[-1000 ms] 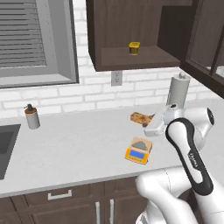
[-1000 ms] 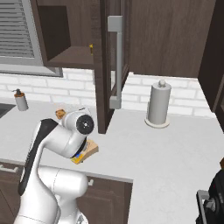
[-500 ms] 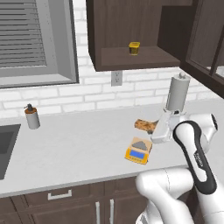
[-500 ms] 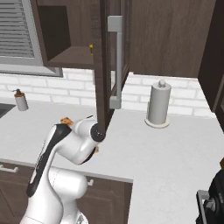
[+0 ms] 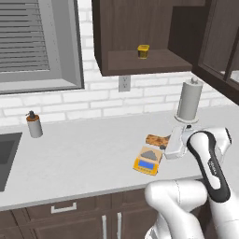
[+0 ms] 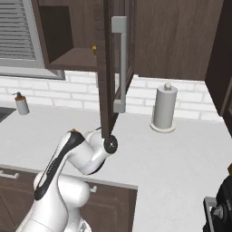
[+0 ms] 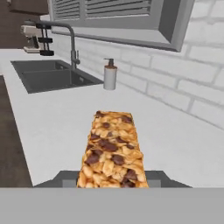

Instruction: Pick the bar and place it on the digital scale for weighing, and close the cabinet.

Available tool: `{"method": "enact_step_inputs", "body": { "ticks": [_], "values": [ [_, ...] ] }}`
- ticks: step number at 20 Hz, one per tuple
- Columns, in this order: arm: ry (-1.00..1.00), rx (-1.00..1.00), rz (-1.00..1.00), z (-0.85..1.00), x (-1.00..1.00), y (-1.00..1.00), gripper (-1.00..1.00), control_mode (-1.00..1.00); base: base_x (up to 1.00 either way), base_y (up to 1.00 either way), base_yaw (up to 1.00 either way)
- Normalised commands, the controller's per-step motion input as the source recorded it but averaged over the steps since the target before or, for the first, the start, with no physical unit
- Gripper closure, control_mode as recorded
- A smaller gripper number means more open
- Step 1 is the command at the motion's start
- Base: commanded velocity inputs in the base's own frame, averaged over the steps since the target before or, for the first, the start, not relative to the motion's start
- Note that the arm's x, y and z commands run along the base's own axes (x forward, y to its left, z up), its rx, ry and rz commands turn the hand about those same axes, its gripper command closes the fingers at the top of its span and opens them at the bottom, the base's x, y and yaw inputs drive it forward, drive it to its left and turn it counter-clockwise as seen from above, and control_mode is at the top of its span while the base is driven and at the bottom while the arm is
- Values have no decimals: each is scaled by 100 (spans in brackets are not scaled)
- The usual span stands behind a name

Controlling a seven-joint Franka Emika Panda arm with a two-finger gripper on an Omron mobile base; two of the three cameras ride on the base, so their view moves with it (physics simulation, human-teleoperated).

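The gripper (image 7: 113,183) has the bar (image 7: 112,151) clamped between its fingers, held up off the counter (image 5: 84,154) just behind the digital scale (image 5: 147,160), which sits near the counter's front edge. The cabinet (image 5: 140,37) door (image 6: 108,68) hangs wide open.
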Motion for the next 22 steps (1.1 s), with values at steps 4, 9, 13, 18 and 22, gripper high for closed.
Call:
{"method": "enact_step_inputs", "body": {
  "ticks": [4, 9, 13, 18, 22],
  "values": [
    [7, 0, 9, -31, 11, -26, 100, -100, 0, 0, 0],
    [1, 0, 10, -30, 15, -21, 100, -100, 0, 0, 0],
    [0, 0, 6, -28, 28, 0, 100, -100, 0, 0, 0],
    [1, 0, 7, -31, 32, -2, 100, -100, 0, 0, 0],
    [5, 0, 6, -36, 34, 0, 100, -100, 0, 0, 0]
  ]
}}
